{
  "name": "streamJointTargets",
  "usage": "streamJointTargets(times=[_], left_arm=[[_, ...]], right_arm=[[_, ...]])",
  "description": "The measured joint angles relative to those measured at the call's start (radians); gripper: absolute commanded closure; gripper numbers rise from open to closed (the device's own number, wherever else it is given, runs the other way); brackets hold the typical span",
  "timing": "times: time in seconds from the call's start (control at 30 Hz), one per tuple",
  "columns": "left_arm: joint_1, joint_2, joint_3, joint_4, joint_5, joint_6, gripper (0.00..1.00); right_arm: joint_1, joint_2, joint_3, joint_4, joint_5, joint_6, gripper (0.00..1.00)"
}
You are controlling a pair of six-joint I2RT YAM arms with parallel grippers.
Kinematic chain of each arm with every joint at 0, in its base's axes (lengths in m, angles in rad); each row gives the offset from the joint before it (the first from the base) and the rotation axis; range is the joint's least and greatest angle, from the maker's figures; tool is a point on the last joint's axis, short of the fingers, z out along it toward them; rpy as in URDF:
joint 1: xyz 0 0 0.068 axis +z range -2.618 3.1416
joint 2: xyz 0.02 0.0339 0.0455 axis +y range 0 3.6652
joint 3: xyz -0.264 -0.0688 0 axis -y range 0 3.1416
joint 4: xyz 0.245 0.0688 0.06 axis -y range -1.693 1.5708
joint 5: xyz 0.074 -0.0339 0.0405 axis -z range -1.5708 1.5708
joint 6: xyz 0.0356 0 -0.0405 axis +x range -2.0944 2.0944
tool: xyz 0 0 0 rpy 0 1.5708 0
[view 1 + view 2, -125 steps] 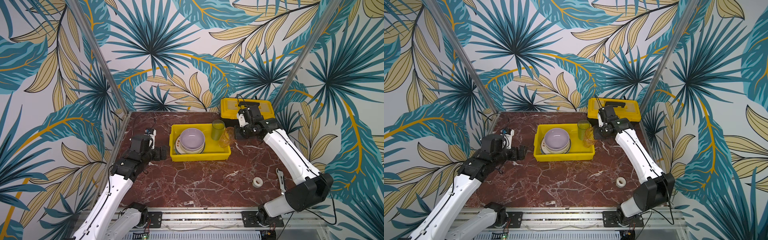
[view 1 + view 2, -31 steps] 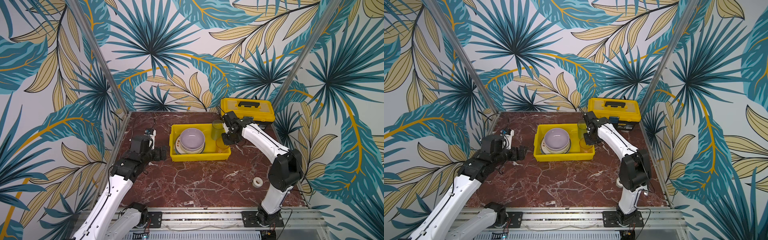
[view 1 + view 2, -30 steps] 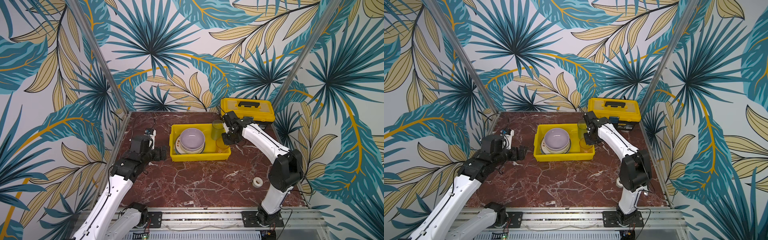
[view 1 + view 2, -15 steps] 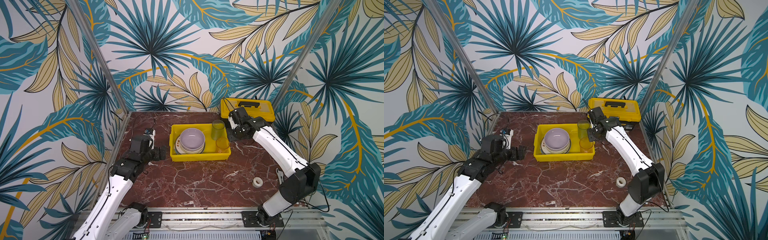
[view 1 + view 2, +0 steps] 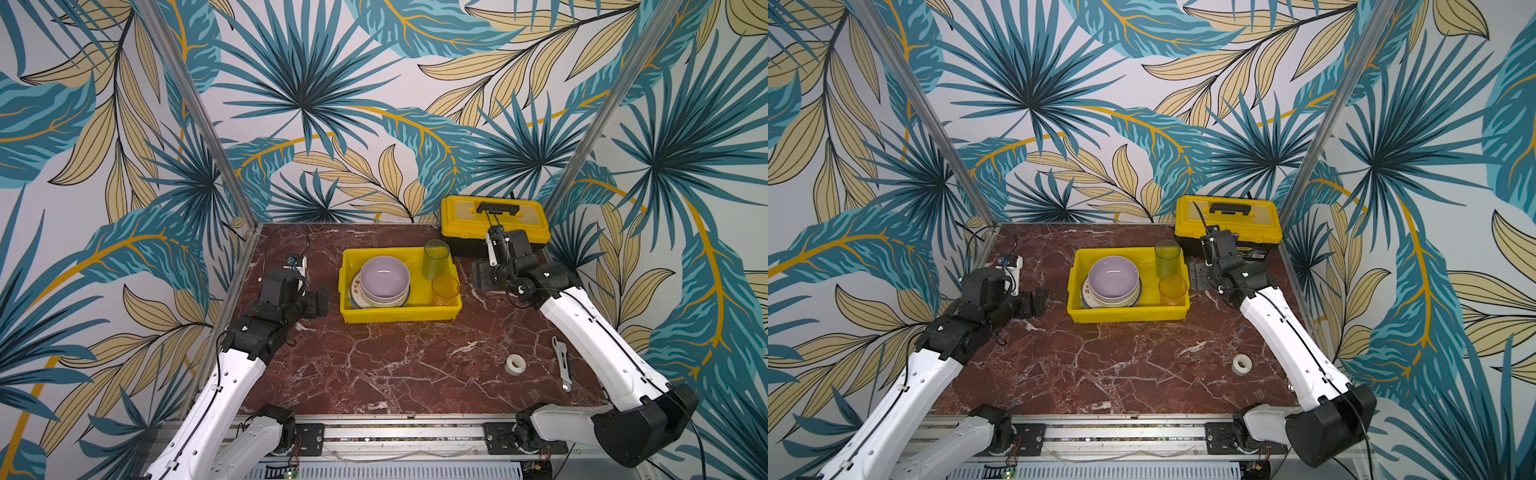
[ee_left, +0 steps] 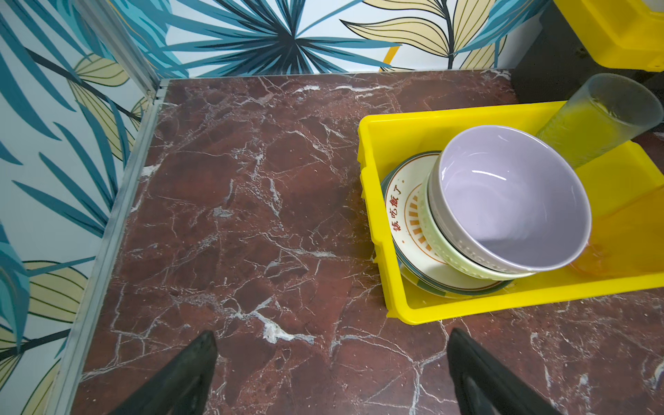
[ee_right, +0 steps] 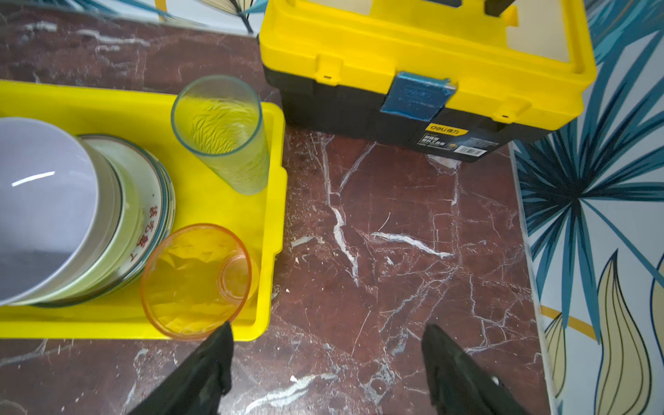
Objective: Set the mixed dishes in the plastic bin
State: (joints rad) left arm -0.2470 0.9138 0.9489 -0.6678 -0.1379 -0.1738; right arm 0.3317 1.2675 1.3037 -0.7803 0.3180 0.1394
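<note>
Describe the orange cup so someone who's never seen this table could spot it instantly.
Start at the yellow plastic bin on the red marble table. At its end nearest the yellow toolbox, beside the lilac bowl, stand two tumblers. The orange tumbler is the shorter one toward the table's front; the other tumbler behind it is taller and clear.

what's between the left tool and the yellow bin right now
Nothing but bare red marble table. In the left wrist view the open left tool faces the yellow bin with only tabletop between them.
</note>
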Motion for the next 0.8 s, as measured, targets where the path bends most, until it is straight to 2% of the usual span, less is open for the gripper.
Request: streamJointTargets(times=[0.07,0.23,0.4,0.8], left_arm=[[0.0,0.006,0.0,0.016,-0.011,-0.001,0.01],[0.001,0.016,-0.024,0.105,-0.051,-0.014,0.0],[0.02,0.03,-0.103,0.212,-0.097,-0.017,0.0],[0.178,0.071,-0.388,0.595,-0.097,0.007,0.0]], right_arm=[[-0.011,-0.043,-0.06,0.047,0.008,0.003,0.01],[-0.039,-0.124,-0.206,0.171,0.034,0.002,0.0],[-0.087,-0.134,-0.282,0.269,0.048,0.002,0.0],[-0.224,-0.13,-0.522,0.561,0.06,0.017,0.0]])
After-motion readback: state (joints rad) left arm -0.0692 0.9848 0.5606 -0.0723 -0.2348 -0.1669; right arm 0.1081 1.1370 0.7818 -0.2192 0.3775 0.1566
